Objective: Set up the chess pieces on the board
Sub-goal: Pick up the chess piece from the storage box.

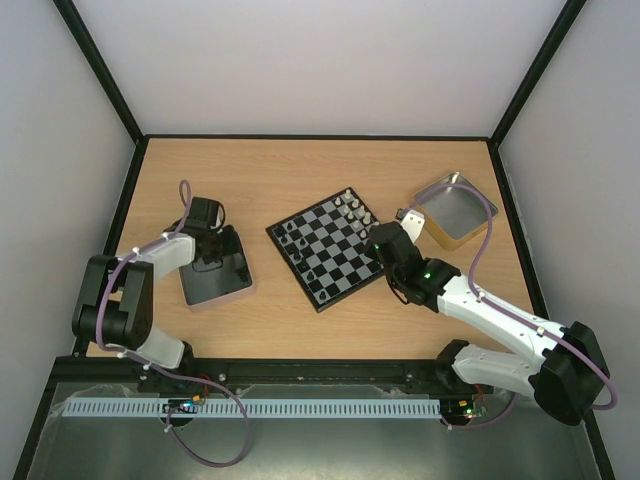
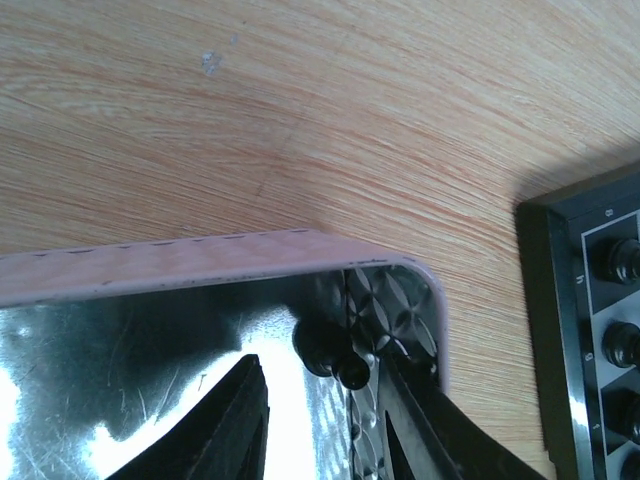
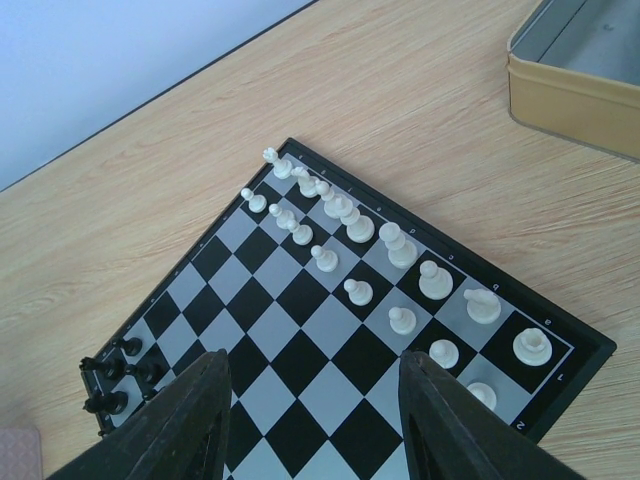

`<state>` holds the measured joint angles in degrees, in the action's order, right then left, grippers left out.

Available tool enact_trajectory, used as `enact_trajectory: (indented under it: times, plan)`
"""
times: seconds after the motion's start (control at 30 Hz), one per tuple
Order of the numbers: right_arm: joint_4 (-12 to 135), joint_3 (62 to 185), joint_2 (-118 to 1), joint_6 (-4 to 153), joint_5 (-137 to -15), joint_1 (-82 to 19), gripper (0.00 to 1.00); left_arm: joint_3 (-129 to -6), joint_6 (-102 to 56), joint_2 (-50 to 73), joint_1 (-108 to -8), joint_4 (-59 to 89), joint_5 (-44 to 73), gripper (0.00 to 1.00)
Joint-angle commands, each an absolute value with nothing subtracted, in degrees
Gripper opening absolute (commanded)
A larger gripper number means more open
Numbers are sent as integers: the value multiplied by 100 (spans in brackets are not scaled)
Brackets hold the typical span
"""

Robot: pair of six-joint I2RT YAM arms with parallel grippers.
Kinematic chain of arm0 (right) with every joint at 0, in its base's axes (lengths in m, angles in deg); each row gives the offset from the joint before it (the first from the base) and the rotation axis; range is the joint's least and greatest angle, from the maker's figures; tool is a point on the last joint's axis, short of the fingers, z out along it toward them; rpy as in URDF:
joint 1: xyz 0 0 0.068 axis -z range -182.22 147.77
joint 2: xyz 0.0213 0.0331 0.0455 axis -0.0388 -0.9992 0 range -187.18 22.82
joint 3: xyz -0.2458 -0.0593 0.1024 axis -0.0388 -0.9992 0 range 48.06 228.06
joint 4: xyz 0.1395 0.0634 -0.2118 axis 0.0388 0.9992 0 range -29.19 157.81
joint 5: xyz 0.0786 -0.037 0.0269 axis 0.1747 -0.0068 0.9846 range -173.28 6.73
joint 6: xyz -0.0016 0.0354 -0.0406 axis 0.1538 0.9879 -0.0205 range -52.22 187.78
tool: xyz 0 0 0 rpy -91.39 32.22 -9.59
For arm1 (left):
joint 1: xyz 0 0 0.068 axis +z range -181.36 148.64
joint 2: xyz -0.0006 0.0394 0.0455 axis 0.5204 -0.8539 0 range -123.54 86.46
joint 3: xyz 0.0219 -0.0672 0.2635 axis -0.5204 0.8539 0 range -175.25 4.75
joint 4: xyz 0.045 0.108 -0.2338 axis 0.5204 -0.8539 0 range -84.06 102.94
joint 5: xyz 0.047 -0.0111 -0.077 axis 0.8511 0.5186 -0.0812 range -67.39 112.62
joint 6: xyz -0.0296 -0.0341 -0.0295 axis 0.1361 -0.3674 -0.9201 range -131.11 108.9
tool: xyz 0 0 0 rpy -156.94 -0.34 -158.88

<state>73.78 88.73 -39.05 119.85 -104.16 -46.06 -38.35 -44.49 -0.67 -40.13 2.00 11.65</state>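
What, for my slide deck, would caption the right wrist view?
Open right claw over the board, white pieces ranked along one edge, few black pieces at a corner.

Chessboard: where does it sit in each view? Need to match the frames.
Top external: the board lies at centre frame, turned diamond-wise.
Left wrist: only one corner of it shows, at the right edge, beyond the pink-rimmed tin.
Right wrist: it fills the lower middle.
Shared landmark: the black pieces clustered at one board corner, seen in all three.
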Motion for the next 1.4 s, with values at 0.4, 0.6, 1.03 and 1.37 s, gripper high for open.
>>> enact_trajectory:
  times: [0.4,0.6,1.03,1.37]
  plan:
    - [7299,8878,-3844,12085,-10422,-4579,45,-3889,-4453,-255,-3953,63,1713,21]
    - [7277,8867,-3829,12077,-10402,-4582,45,-3996,-4413,-356,-3953,24,1716,17]
    - [7220,8838,-3803,12095,-10419,-4581,45,-4222,-4326,-410,-3974,-270,2023,6]
    - [7169,8822,-3722,12042,-10492,-4582,45,-4321,-4211,152,-4259,-870,2404,6]
